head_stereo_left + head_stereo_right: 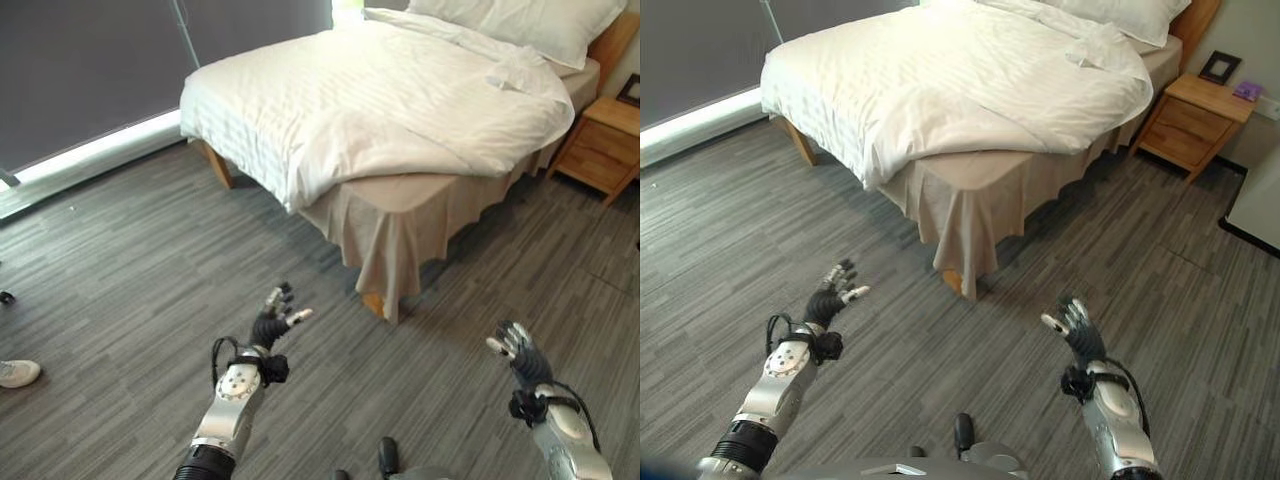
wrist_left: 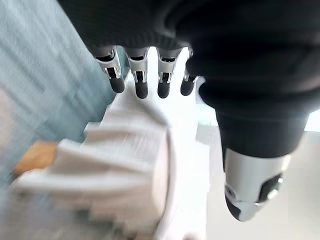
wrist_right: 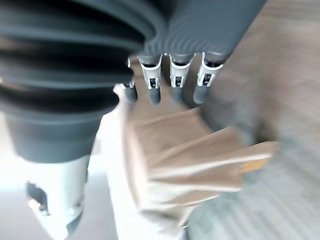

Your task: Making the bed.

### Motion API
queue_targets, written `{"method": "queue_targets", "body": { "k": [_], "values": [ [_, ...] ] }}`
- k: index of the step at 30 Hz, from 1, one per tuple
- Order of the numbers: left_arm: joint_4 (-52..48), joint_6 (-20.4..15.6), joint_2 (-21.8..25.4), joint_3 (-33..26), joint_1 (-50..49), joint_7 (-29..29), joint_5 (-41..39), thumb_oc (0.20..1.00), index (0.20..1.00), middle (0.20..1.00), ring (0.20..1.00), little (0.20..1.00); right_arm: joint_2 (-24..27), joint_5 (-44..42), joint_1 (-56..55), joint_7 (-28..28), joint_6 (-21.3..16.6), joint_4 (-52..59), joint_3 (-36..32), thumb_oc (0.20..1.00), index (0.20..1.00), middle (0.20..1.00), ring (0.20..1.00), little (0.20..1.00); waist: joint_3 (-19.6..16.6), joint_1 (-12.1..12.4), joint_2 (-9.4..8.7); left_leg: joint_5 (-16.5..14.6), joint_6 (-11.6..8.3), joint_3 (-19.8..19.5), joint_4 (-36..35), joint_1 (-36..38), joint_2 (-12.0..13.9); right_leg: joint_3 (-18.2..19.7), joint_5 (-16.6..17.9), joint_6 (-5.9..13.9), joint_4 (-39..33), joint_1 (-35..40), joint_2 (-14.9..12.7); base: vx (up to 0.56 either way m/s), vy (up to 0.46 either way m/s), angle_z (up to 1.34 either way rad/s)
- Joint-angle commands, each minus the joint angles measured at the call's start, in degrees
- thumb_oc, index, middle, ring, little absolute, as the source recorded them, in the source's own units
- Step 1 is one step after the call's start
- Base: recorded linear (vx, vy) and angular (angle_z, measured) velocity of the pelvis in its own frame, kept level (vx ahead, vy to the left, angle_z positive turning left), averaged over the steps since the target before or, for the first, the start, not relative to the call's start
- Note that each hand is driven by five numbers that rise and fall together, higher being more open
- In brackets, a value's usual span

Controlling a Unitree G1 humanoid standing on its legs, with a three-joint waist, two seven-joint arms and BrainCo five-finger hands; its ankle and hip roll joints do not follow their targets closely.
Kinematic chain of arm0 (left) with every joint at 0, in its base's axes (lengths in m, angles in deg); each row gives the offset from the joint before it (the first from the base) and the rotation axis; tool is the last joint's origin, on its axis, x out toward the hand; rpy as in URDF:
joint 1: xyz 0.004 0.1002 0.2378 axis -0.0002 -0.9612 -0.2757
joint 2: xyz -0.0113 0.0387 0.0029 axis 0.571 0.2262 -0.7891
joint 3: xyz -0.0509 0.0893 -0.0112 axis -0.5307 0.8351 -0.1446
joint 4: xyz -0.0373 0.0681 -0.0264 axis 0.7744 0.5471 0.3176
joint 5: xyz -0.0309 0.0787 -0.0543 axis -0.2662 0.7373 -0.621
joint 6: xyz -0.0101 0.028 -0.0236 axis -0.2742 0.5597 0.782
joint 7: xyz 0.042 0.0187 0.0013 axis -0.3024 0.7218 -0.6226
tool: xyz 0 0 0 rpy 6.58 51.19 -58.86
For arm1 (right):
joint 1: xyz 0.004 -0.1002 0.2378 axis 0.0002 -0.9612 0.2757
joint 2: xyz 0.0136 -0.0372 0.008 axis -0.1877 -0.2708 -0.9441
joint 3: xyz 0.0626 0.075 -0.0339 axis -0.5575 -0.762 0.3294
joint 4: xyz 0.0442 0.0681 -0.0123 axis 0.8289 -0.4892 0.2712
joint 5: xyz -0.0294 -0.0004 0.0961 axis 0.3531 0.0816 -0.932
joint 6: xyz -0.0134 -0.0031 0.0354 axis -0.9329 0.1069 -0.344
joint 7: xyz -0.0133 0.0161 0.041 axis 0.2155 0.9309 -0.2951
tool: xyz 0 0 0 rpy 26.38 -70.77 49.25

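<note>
A bed stands ahead with a white duvet (image 1: 400, 100) spread over it, hanging low at the left side and pulled back at the near corner. There a beige bed skirt (image 1: 395, 235) shows over a wooden leg. White pillows (image 1: 530, 25) lie at the head, with a bunched fold of cloth (image 1: 515, 72) just below them. My left hand (image 1: 272, 322) hovers open over the floor, well short of the bed's corner. My right hand (image 1: 518, 350) is open too, at the lower right, holding nothing. Both wrist views look along straight fingers (image 2: 141, 80) toward the bed's corner (image 3: 185, 155).
A wooden nightstand (image 1: 605, 140) stands right of the bed with a small frame (image 1: 1220, 66) on it. Dark curtains (image 1: 90, 70) cover the window wall at the left. A person's white shoe (image 1: 18, 373) is at the left edge. Grey plank floor (image 1: 150, 280) lies between me and the bed.
</note>
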Motion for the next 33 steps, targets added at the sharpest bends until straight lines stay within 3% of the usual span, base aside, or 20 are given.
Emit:
{"method": "queue_targets", "body": {
  "k": [1, 10, 12, 13, 17, 19, 22, 23, 25, 26, 28, 29, 30, 31, 32, 33],
  "values": [
    [-1.2, -4.0, 1.7, -1.0, 0.0, -2.9, 0.7, 1.0, 1.0, 1.0, 1.0, 1.0, 0.8, 1.6, 2.5, 0.3, -3.2, 2.3, 0.1, 1.0, 1.0, 1.0, 1.0, 1.0, -2.6, 2.1, -0.2, -1.3, 0.32, 2.9, 0.9, -2.9, -0.6, -4.2, -7.3, 3.55, 4.1, 3.5, -1.8, 0.03, 0.082, 0.04],
    [-0.3, -5.3, 1.2, -5.3, -2.8, -5.2, -1.0, 1.0, 1.0, 1.0, 1.0, 1.0, -0.6, 1.1, 3.2, 0.0, -3.3, 3.1, 1.8, 1.0, 1.0, 1.0, 1.0, 1.0, -2.0, 3.6, 0.02, -2.5, 1.47, 3.7, 0.9, -2.5, -1.0, -4.1, -6.8, 4.76, 4.2, 3.5, -2.9, 0.06, 0.1, 0.0],
    [-0.5, -5.7, 1.4, -5.6, -2.3, -5.5, -1.5, 1.0, 1.0, 1.0, 1.0, 1.0, -0.3, 2.0, 3.5, 0.7, -3.7, 2.7, 1.3, 1.0, 1.0, 1.0, 1.0, 1.0, -1.2, 3.3, 0.78, -3.0, 2.18, 3.9, 0.9, -2.4, -1.1, -4.4, -7.9, 5.28, 10.1, 1.1, -3.6, 0.14, 0.217, -0.25],
    [-0.4, -5.9, 1.6, -5.9, -1.8, -5.7, -1.5, 1.0, 1.0, 1.0, 1.0, 1.0, -0.2, 2.6, 3.3, 1.2, -4.0, 2.4, 0.6, 1.0, 1.0, 1.0, 1.0, 1.0, -0.2, 2.8, 1.17, -3.4, 2.9, 3.4, 0.9, -1.8, -1.6, -4.4, -8.1, 5.82, 19.3, -2.5, -4.5, 0.15, 0.207, -0.28],
    [-0.9, -6.1, 2.8, -6.9, -0.9, -6.5, -0.7, 1.0, 1.0, 1.0, 1.0, 1.0, -0.6, 3.7, 2.0, 2.3, -4.9, 2.6, -1.5, 1.0, 1.0, 1.0, 1.0, 1.0, 2.8, 1.1, 1.53, -4.3, 4.98, 2.9, 0.9, 0.7, -3.5, -3.6, -1.3, 5.9, 39.6, -11.6, -7.3, 0.13, 0.174, -0.1],
    [-1.7, -6.3, 3.1, -8.3, -1.0, -7.2, -0.2, 1.0, 1.0, 1.0, 1.0, 1.0, -0.7, 4.0, 1.7, 2.8, -5.0, 1.8, -2.3, 1.0, 1.0, 1.0, 1.0, 1.0, 4.0, 1.0, 2.11, -4.9, 5.25, 4.2, 0.9, 1.5, -3.7, -5.1, -2.3, 6.29, 43.2, -15.7, -8.4, 0.18, 0.122, -0.07],
    [-2.2, -7.2, 2.7, -10.3, -1.0, -7.1, -1.5, 1.0, 1.0, 1.0, 1.0, 1.0, -0.8, 3.0, 0.3, 2.6, -5.0, 0.2, -3.9, 1.0, 1.0, 1.0, 1.0, 1.0, 3.6, 0.6, 3.05, -5.7, 3.61, 5.0, 1.2, 3.1, -2.9, -5.8, -5.8, 6.51, 30.6, -16.9, -3.7, 0.29, 0.003, -0.39],
    [-2.1, -7.2, 2.7, -10.3, -1.0, -7.1, -1.5, 1.0, 1.0, 1.0, 1.0, 1.0, -0.7, 2.9, 0.3, 2.6, -5.0, 0.2, -3.9, 1.0, 1.0, 1.0, 1.0, 1.0, 3.6, 0.7, 3.18, -5.7, 3.56, 5.1, 1.2, 3.1, -2.7, -5.8, -5.5, 6.42, 30.1, -16.7, -3.4, 0.32, -0.071, -0.33],
    [-1.9, -7.5, 2.6, -10.6, -0.3, -6.3, -1.4, 1.0, 1.0, 1.0, 1.0, 1.0, -0.5, 1.9, -1.5, 2.6, -5.5, 0.5, -5.4, 1.0, 1.0, 1.0, 1.0, 1.0, 2.7, 0.3, 3.14, -5.7, 1.42, 4.7, 0.9, 5.5, -2.6, -5.7, -2.0, 7.79, 7.3, -14.3, 0.9, 0.48, -0.133, -0.03],
    [-1.9, -7.4, 2.6, -10.5, -0.1, -6.1, -1.0, 1.0, 1.0, 1.0, 1.0, 1.0, -0.3, 2.1, -1.9, 2.7, -5.4, 0.7, -5.6, 1.0, 1.0, 1.0, 1.0, 1.0, 2.5, 0.6, 2.85, -5.8, 0.78, 4.8, 0.9, 5.9, -2.9, -5.9, -0.8, 8.29, 3.0, -13.6, 1.1, 0.57, -0.136, 0.11],
    [-2.0, -7.5, 2.8, -10.7, 0.1, -6.0, -0.3, 1.0, 1.0, 1.0, 1.0, 1.0, -0.2, 2.2, -2.0, 2.6, -5.3, 1.4, -5.8, 1.0, 1.0, 1.0, 1.0, 1.0, 2.3, 0.4, 2.88, -5.7, 0.07, 4.9, 0.9, 7.0, -2.8, -7.9, 0.0, 8.78, 0.9, -13.1, 0.9, 0.51, -0.106, 0.26],
    [-1.6, -7.5, 2.6, -10.1, -0.1, -6.2, 0.2, 1.0, 1.0, 1.0, 1.0, 1.0, 0.8, 2.3, -2.6, 1.9, -5.3, 2.3, -6.6, 1.0, 1.0, 1.0, 1.0, 1.0, 1.3, -0.7, 3.16, -4.9, -1.54, 4.0, 5.3, 8.4, -2.1, -9.7, -1.2, 7.56, 3.6, -10.9, 0.8, 0.72, -0.154, 0.46],
    [-1.7, -7.6, 2.0, -10.1, -0.5, -5.8, -0.1, 1.0, 1.0, 1.0, 1.0, 1.0, 0.9, 2.4, -3.1, 2.0, -5.2, 2.5, -7.0, 1.0, 1.0, 1.0, 1.0, 1.0, 0.9, -0.9, 3.07, -3.7, -2.64, 4.3, 9.1, 7.8, -1.7, -9.0, -1.3, 6.43, 3.9, -9.2, 0.9, 0.96, -0.217, 0.56],
    [-1.5, -7.8, 1.3, -9.9, -0.6, -5.8, -0.6, 1.0, 1.0, 1.0, 1.0, 1.0, 1.4, 1.5, -2.8, 2.5, -5.6, 2.2, -7.6, 1.0, 1.0, 1.0, 1.0, 1.0, 0.4, -1.5, 3.47, -0.3, -5.36, 5.4, 16.9, 6.1, -0.4, -8.5, -2.3, 5.0, 4.0, -6.5, 1.7, 0.45, -0.108, 0.63],
    [-1.5, -7.8, 1.3, -9.9, -0.6, -5.8, -0.6, 1.0, 1.0, 1.0, 1.0, 1.0, 1.4, 1.5, -2.8, 2.5, -5.7, 2.1, -7.6, 1.0, 1.0, 1.0, 1.0, 1.0, 0.5, -1.5, 3.43, -0.5, -5.38, 5.4, 17.5, 5.7, -0.4, -8.5, -2.1, 4.94, 3.8, -6.4, 1.6, 0.41, -0.161, 0.69],
    [-1.4, -7.9, 1.0, -9.9, -0.4, -6.1, -1.5, 1.0, 1.0, 1.0, 1.0, 1.0, 1.9, 0.2, -2.0, 3.6, -6.3, 1.8, -8.1, 1.0, 1.0, 1.0, 1.0, 1.0, 0.6, -1.6, 3.58, 4.2, -8.44, 6.7, 30.7, 0.7, 2.1, -9.0, -2.6, 3.64, 3.2, -4.2, 2.2, 0.28, -0.202, 0.77]
  ]
}}
